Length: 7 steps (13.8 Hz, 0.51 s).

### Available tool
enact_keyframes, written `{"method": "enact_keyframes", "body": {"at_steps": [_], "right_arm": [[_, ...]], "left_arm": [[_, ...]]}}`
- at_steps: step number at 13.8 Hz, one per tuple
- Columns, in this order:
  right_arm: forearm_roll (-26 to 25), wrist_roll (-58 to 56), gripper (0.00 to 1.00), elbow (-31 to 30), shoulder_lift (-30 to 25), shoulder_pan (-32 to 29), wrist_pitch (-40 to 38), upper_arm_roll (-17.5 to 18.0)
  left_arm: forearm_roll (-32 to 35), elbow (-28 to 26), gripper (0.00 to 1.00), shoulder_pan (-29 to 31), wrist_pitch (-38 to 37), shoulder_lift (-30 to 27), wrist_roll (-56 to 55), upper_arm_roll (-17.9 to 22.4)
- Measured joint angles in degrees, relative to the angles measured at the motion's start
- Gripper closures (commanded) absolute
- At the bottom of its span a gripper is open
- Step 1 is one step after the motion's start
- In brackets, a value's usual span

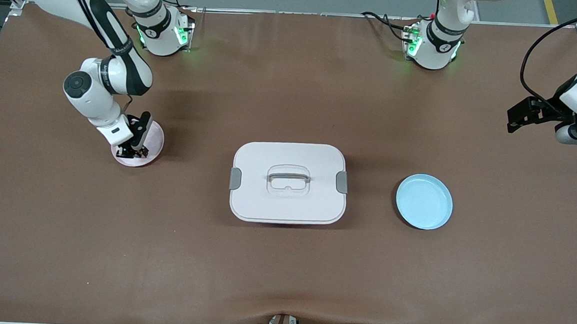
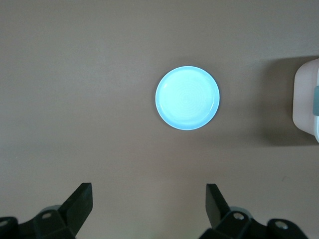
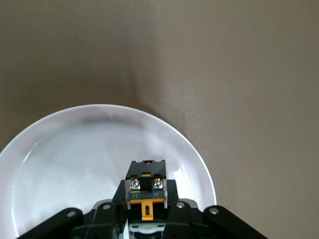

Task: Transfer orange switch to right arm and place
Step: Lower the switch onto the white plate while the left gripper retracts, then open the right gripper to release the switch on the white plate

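Observation:
My right gripper (image 1: 136, 148) is down in the pale pink plate (image 1: 156, 135) at the right arm's end of the table. It is shut on the orange switch (image 3: 146, 186), a small black block with an orange section and two screws, held between the fingers (image 3: 175, 209) just over the plate's floor (image 3: 65, 159). In the front view the switch is hidden by the gripper. My left gripper (image 2: 148, 199) is open and empty, raised high at the left arm's end of the table (image 1: 521, 118), looking down on the light blue plate (image 2: 187, 98).
A white lidded box (image 1: 288, 182) with a handle and grey clasps stands mid-table; its corner shows in the left wrist view (image 2: 306, 99). The light blue plate (image 1: 424, 201) lies beside the box toward the left arm's end. Cables run along the table's near edge.

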Motion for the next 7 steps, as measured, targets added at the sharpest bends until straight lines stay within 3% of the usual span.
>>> {"method": "enact_keyframes", "body": {"at_steps": [7], "right_arm": [[0.0, 4.6, 0.00, 1.0, 0.7, 2.1, -0.2, 0.2]], "left_arm": [[0.0, -0.2, 0.00, 0.0, 0.8, 0.0, 0.0, 0.0]]}}
